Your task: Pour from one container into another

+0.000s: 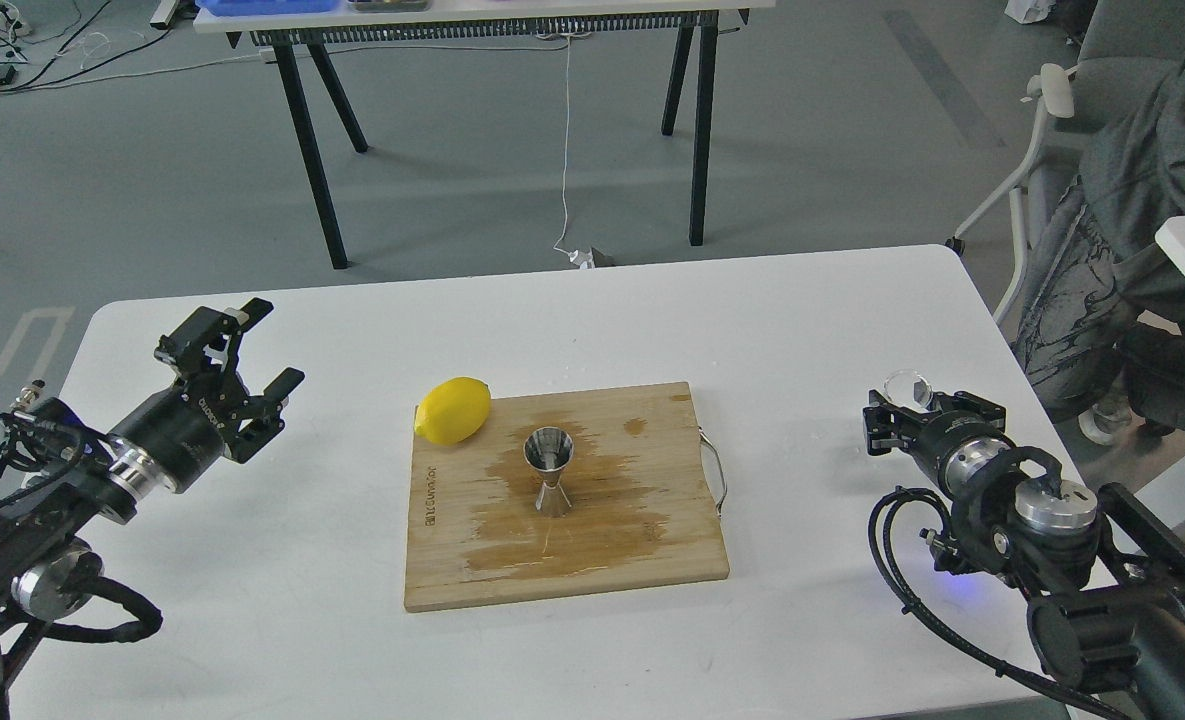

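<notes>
A white table (802, 320) carries a wooden board (652, 560) at its middle. A lemon (453, 410) rests at the board's far-left corner, overlapping its edge

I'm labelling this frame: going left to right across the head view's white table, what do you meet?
Left pincer → lemon → steel jigger on the cutting board → right pincer, with the glass cup at it.

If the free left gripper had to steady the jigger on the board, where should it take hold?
At the narrow waist of the jigger, coming in level from the robot's left. It stands upright, two cones meeting at that pinch, so fingers would likely seat there. The left gripper is open, and the lemon sits further back.
</notes>
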Controlling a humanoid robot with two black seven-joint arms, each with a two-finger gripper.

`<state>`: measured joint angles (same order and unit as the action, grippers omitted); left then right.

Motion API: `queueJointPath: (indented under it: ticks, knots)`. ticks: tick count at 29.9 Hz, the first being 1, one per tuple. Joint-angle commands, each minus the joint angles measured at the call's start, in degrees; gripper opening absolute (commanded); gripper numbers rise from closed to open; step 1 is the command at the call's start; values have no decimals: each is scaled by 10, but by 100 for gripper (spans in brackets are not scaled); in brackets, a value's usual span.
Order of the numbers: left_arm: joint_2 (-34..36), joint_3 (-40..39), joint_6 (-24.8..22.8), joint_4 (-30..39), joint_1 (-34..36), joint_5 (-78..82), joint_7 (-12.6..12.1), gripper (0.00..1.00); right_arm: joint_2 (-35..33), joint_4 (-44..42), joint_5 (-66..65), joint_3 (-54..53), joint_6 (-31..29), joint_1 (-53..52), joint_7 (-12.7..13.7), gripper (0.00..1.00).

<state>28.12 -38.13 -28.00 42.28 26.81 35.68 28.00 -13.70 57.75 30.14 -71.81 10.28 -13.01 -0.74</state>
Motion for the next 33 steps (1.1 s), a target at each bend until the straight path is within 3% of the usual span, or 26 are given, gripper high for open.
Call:
queueJointPath:
  ticks: [1, 19, 33]
  knots:
    - [0, 1, 0, 0, 0, 0, 0, 98, 0, -1, 0, 0, 2, 2, 0, 42]
    - [0, 3, 0, 0, -2, 0, 0, 98, 4, -3, 0, 1, 2, 5, 0, 93]
    - [0, 3, 0, -1, -1, 1, 0, 98, 6, -6, -2, 1, 4, 8, 0, 92]
